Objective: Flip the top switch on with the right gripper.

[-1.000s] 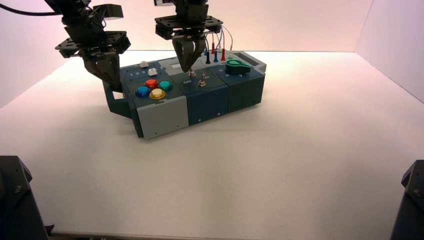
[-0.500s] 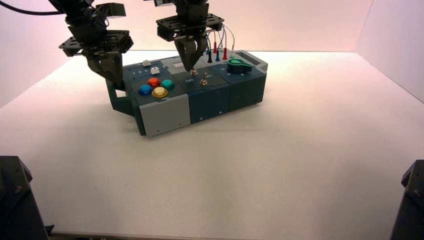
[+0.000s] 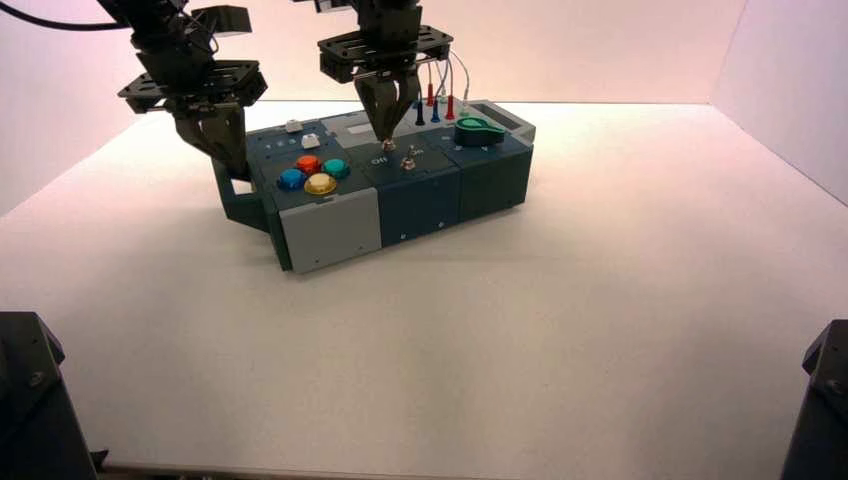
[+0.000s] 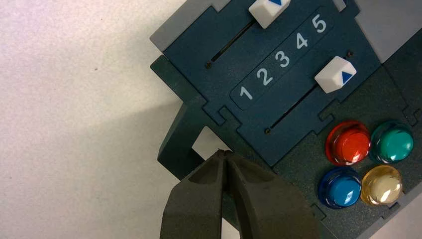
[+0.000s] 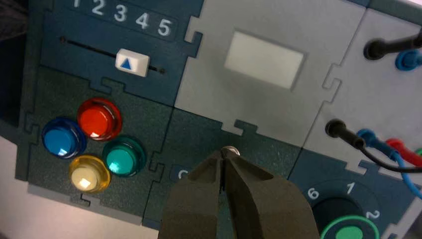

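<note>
The top switch (image 3: 389, 146) is a small metal toggle on the dark middle panel of the box (image 3: 330, 228), with a second toggle (image 3: 407, 163) just in front of it. My right gripper (image 3: 388, 133) points down right over the top switch, fingers shut. In the right wrist view its tips (image 5: 225, 155) touch or nearly touch the toggle's shiny tip (image 5: 230, 150); the lever below is hidden, so its position cannot be told. My left gripper (image 3: 238, 170) hangs shut at the box's left end, its tips (image 4: 225, 154) over the box's handle (image 4: 180, 144).
Four round buttons, red (image 5: 99, 118), blue, yellow and teal, sit left of the switches. Two white sliders (image 4: 335, 73) lie behind them. A green knob (image 3: 478, 130) and plugged wires (image 3: 435, 104) stand to the right of the switches, close to the right gripper.
The box and both grippers shifted slightly to the right early on. Since then the right gripper has edged a little further right over the top switch; the left gripper has held still.
</note>
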### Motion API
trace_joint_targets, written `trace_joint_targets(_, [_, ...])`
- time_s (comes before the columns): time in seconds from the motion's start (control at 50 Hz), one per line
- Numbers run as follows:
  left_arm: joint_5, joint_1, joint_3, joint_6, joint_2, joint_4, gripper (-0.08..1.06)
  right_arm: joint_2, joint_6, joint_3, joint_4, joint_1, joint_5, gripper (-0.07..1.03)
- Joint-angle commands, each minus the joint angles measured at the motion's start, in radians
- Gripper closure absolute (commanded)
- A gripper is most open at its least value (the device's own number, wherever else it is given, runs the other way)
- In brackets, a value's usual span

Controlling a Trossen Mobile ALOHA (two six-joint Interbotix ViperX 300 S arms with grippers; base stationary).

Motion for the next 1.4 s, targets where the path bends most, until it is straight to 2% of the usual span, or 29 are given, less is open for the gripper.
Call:
trace_joint_targets(0.02, [-0.02, -0.014, 0.011, 0.003, 0.034, 0.003, 1.01, -0.032, 0.0, -0.02, -0.026, -0.071, -0.017, 0.98])
trace_joint_targets(0.2, [-0.02, -0.014, 0.014, 0.0, 0.029, 0.002, 1.01, -0.04, 0.0, -0.017, -0.028, -0.075, -0.017, 0.98])
trace_joint_targets(0.38, [-0.02, -0.014, 0.014, 0.0, 0.015, 0.003, 1.01, -0.075, -0.008, -0.014, 0.0, -0.067, -0.017, 0.98])
trace_joint_targets(0.52, [-0.02, -0.014, 0.012, 0.0, 0.005, 0.003, 1.01, -0.107, -0.02, -0.012, 0.025, -0.055, -0.015, 0.98])
trace_joint_targets(0.86, [-0.002, -0.014, 0.012, 0.0, -0.06, 0.0, 1.01, -0.152, -0.057, 0.006, 0.029, -0.051, 0.032, 0.98])
trace_joint_targets(1.4, [0.031, -0.049, 0.014, -0.011, -0.212, -0.003, 1.01, -0.221, -0.057, 0.083, 0.029, -0.064, 0.009, 0.98])
